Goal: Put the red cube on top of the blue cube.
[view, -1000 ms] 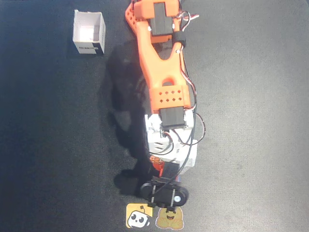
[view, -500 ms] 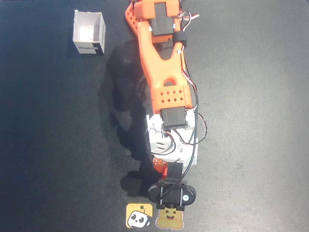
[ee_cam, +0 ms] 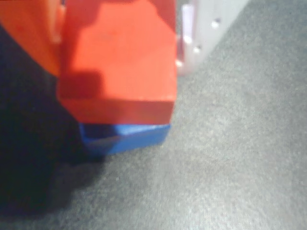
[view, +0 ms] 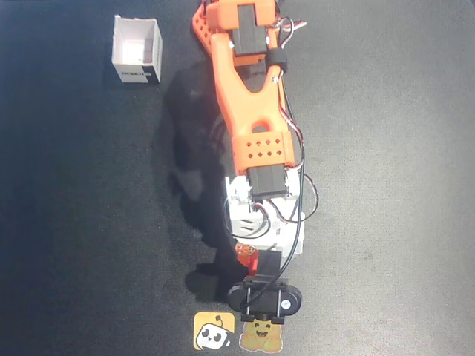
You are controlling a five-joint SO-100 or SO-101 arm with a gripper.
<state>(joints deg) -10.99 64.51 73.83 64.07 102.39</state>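
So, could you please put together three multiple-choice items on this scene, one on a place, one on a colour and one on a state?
1. In the wrist view, where is the red cube relative to the blue cube?
A. above it
B. far to its right
C. under it

2. What colour is the open box at top left of the overhead view?
A. green
B. white
C. yellow

3. How does that box stand?
A. lid shut
B. crushed flat
C. open at the top

Answers:
1 A: red fills the frame above the blue edge.
2 B: its walls are white on the dark table.
3 C: the overhead view looks straight into it.
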